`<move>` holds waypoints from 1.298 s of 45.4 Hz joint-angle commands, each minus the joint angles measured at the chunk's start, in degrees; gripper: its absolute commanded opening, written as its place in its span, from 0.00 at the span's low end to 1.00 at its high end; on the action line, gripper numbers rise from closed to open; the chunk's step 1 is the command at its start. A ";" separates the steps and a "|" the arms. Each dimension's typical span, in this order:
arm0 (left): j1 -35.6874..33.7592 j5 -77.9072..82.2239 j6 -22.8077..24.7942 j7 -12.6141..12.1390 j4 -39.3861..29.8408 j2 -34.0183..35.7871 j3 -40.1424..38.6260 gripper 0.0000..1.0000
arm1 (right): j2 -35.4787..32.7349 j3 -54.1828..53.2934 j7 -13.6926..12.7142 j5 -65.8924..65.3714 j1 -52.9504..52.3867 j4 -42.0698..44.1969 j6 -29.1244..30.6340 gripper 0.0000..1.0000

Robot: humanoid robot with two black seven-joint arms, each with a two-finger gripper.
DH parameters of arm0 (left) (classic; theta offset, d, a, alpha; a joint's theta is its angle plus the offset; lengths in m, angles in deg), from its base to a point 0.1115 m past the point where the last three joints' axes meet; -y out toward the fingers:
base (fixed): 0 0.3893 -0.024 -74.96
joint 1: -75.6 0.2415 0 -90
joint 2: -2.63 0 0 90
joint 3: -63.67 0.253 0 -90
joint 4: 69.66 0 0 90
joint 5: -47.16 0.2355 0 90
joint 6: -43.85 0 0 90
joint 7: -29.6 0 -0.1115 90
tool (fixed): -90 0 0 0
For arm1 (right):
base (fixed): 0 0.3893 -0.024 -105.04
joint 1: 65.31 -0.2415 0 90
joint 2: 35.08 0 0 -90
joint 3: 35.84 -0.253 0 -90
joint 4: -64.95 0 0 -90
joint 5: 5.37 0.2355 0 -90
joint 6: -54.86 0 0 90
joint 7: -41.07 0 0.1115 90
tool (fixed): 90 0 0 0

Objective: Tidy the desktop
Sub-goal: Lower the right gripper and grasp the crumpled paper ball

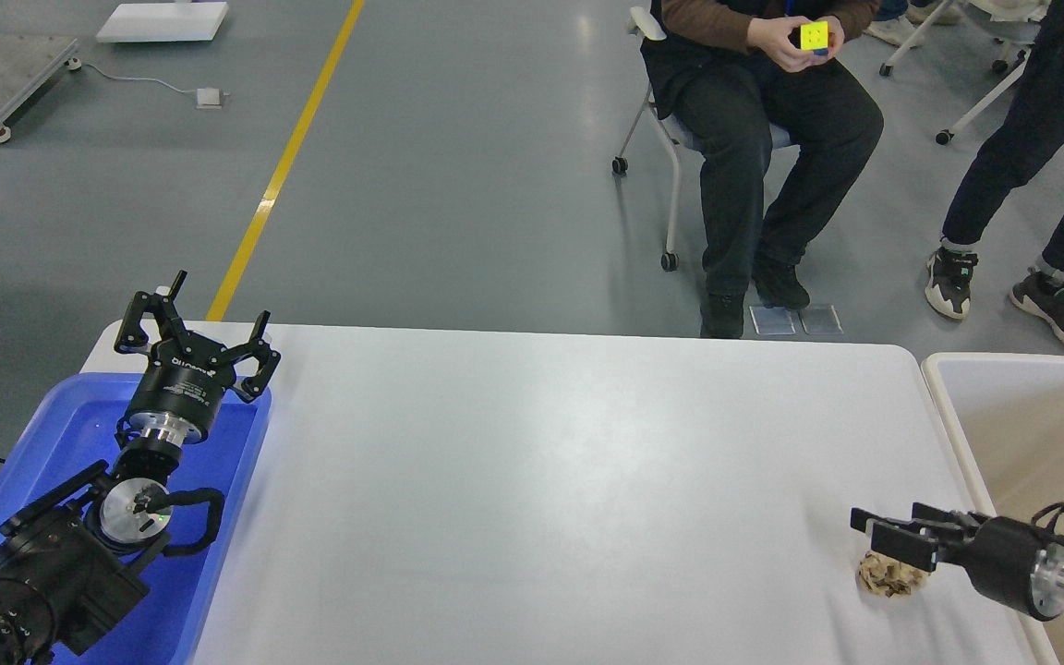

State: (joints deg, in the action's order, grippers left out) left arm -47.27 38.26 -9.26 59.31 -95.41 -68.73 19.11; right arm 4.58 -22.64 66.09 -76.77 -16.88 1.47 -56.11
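1. while the desktop [532, 480] fills the middle of the view, only one crumpled brownish scrap [889, 576] lies on it, near its right edge.
2. right gripper [885, 537] is just over the scrap; whether its jaws grip it i cannot tell.
3. left gripper [204, 319] hangs open over the blue tray [227, 517].
4. off-white bin [957, 434] waits at the right; tidying looks almost done.
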 commanded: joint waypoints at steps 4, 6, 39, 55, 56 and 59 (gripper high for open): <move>0.00 0.02 -0.07 0.00 0.00 0.00 0.00 1.00 | 4.10 1.57 0.12 -0.50 1.93 5.73 -3.46 1.00; 0.00 -0.07 -0.06 0.00 0.00 0.00 0.00 1.00 | 4.71 1.57 0.21 -0.59 2.19 6.96 -3.72 1.00; 0.00 -0.07 -0.07 0.00 0.00 0.00 0.00 1.00 | 9.81 1.57 3.63 0.47 6.15 17.07 -5.04 1.00; 0.00 0.02 -0.07 0.00 0.00 0.00 0.00 1.00 | 12.36 1.66 4.33 0.47 7.38 20.67 -5.04 0.86; 0.00 0.02 -0.07 0.00 0.00 0.00 0.00 1.00 | 12.45 1.66 4.51 0.47 7.64 20.76 -5.04 0.83; 0.00 0.02 -0.07 0.00 0.00 0.00 0.00 1.00 | 12.45 1.75 5.13 0.47 7.91 20.94 -5.04 0.68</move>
State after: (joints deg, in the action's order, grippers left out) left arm -47.28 38.26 -9.33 59.31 -95.41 -68.73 19.11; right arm 15.78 -21.00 70.05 -76.37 -9.99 20.33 -61.13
